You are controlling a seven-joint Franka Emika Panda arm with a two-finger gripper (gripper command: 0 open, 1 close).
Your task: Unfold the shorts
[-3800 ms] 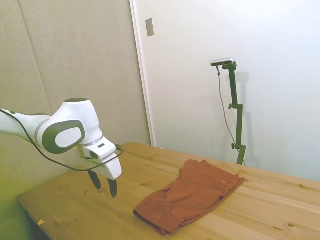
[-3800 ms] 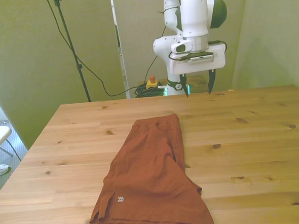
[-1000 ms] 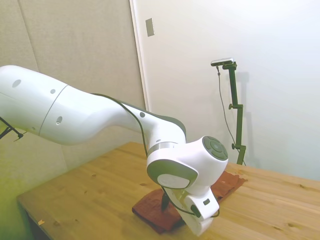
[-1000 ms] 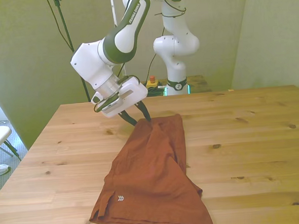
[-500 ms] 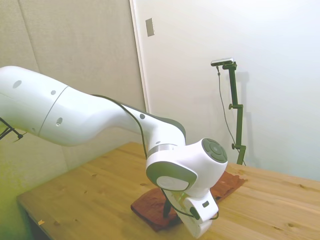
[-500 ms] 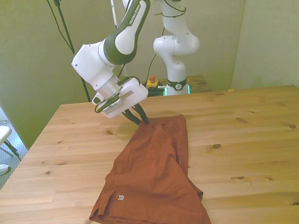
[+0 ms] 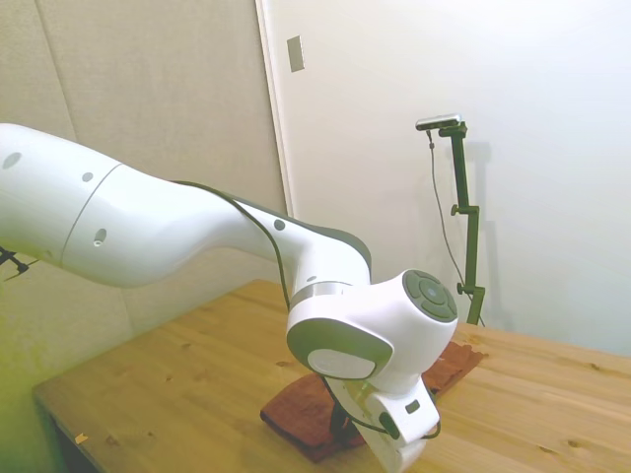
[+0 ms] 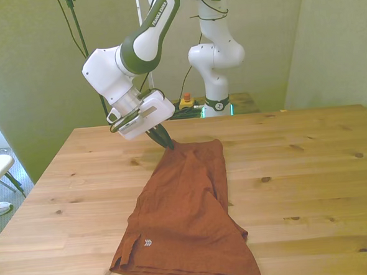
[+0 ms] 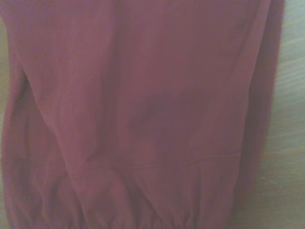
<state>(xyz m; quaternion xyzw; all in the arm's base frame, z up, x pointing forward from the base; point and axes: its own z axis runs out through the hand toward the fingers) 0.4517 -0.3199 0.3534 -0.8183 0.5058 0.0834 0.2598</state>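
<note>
1. The shorts (image 8: 187,215) lie folded on the wooden table (image 8: 310,167), roughly mid-table in the front view. They run from the waistband corner at about 12 o'clock down to the leg hems at about 6 o'clock, near the table's closest edge.
2. There's a small white logo (image 8: 146,243) on the fabric, at about 8 o'clock from the middle of the cloth.
3. The wrist view is pretty much all rust fabric (image 9: 138,114), blurry, with a gathered edge and a strip of table along one side.
4. The gripper (image 8: 167,142) has its dark fingers pressed together, pinching the far corner of the shorts, and that corner is pulled up into a little peak.
5. In the side view, the white arm (image 7: 197,236) covers most of the shorts (image 7: 306,409), so only bits of cloth show around it.
</note>
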